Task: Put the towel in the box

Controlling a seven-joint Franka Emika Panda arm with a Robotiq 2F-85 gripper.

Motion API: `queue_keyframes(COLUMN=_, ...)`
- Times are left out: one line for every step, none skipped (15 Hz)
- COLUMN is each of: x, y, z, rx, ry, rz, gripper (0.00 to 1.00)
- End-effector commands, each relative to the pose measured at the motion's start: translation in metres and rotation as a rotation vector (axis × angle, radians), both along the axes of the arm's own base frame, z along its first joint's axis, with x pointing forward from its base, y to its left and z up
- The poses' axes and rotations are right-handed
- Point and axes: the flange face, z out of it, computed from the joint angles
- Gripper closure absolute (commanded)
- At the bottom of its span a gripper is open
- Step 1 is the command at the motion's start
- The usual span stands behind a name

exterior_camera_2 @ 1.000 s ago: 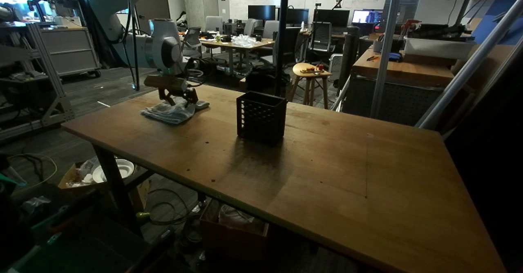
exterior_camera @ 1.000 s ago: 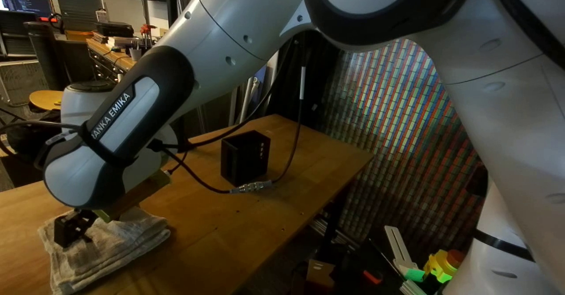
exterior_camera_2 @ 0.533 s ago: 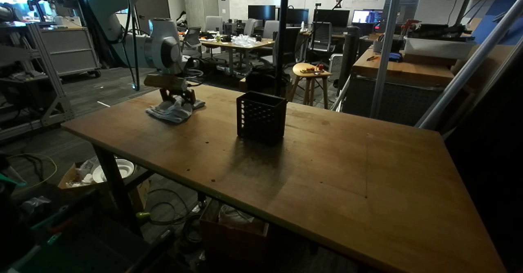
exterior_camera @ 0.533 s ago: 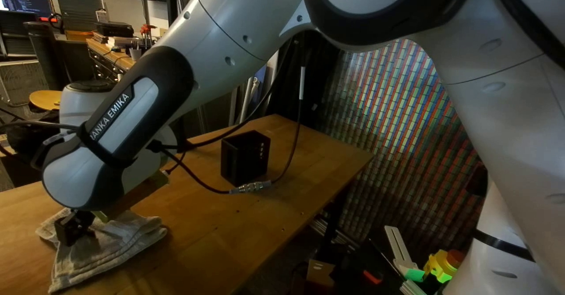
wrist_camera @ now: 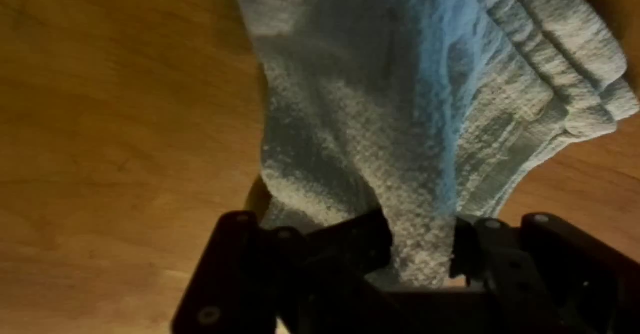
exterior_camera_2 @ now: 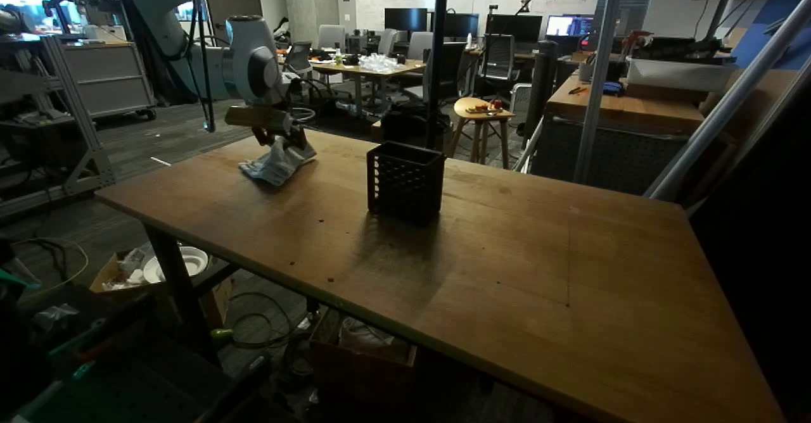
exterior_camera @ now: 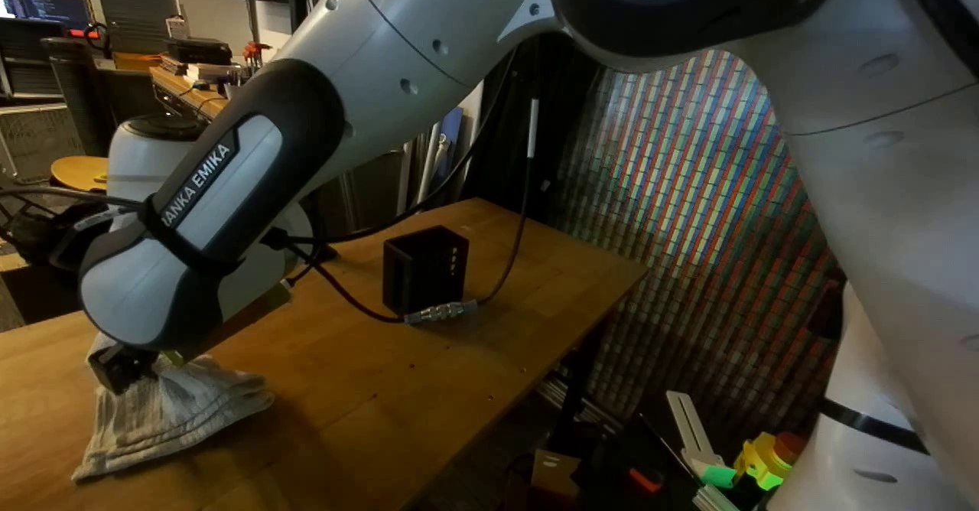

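Note:
The pale grey towel (wrist_camera: pixel 350 84) is pinched into a fold between the two black fingers of my gripper (wrist_camera: pixel 422 246), which is shut on it. In an exterior view the towel (exterior_camera: pixel 176 411) rises to a peak at the fingers, while its lower edges hang to or rest on the table. Part of the fingers is covered by the arm there. The same bunched cloth (exterior_camera_2: pixel 275 164) shows under my gripper (exterior_camera_2: pixel 279 138) in an exterior view. The black box (exterior_camera_2: pixel 405 179) stands upright with its top open, apart from the towel; the box (exterior_camera: pixel 424 270) also shows in an exterior view.
The wooden table (exterior_camera_2: pixel 538 265) carries both things. A cable with a metal connector (exterior_camera: pixel 442 312) hangs from the arm and crosses in front of the box's lower edge in an exterior view. A dark upright post (exterior_camera_2: pixel 437 62) stands behind the table.
My gripper has closed on the towel and moved up a little. The cloth has bunched and its middle has been pulled upward, its outline drawing inward. The box has stayed put.

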Motion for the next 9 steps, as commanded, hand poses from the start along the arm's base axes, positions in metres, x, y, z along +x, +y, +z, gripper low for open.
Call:
queue_keyframes(x=-0.013, y=-0.033, z=0.048, rx=-0.035, ry=-0.068, rz=-0.058, gripper=0.92)
queue_keyframes(x=-0.016, y=-0.045, z=0.059, rx=-0.049, ry=-0.075, rz=-0.076, gripper=0.93)
queue_keyframes(x=-0.019, y=-0.057, z=0.066, rx=-0.066, ry=-0.079, rz=-0.095, gripper=0.93)
queue_keyframes(x=-0.022, y=-0.070, z=0.075, rx=-0.079, ry=-0.084, rz=-0.115, gripper=0.93)
queue_keyframes(x=-0.026, y=-0.083, z=0.085, rx=-0.093, ry=-0.092, rz=-0.132, gripper=0.94)
queue_keyframes(x=-0.029, y=-0.094, z=0.092, rx=-0.106, ry=-0.096, rz=-0.147, gripper=0.92)
queue_keyframes(x=-0.031, y=-0.104, z=0.100, rx=-0.120, ry=-0.100, rz=-0.158, gripper=0.93)
queue_keyframes(x=-0.034, y=-0.114, z=0.109, rx=-0.131, ry=-0.104, rz=-0.170, gripper=0.91)
queue_keyframes(x=-0.036, y=-0.123, z=0.117, rx=-0.142, ry=-0.108, rz=-0.183, gripper=0.92)
